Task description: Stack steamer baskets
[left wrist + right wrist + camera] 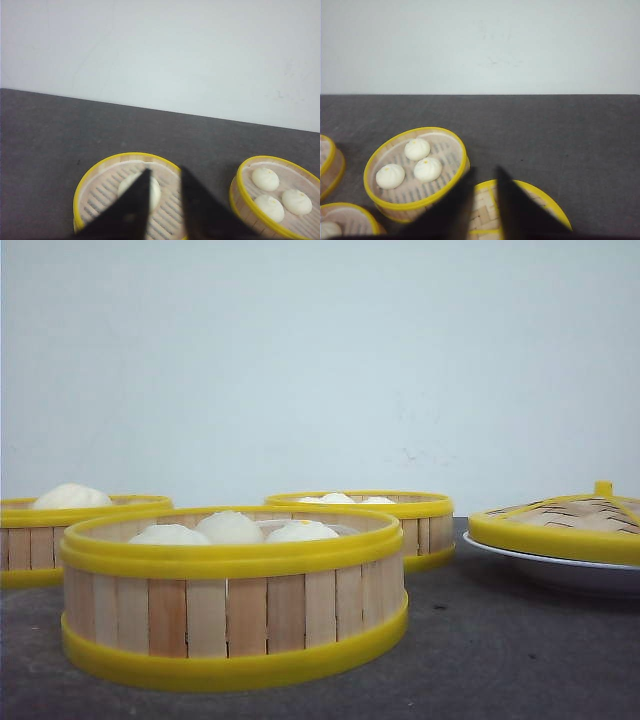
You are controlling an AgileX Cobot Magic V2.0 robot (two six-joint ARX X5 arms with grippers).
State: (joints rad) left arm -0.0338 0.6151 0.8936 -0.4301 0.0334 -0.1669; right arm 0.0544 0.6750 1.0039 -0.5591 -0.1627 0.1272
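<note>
Though unlabelled, three steamer baskets (233,600) hold white buns (229,528)

Dark grey table (500,650), carrying three steamer baskets: nearest (235,620), left (40,540), farther back (415,525); white plate (570,570) at right.
</note>
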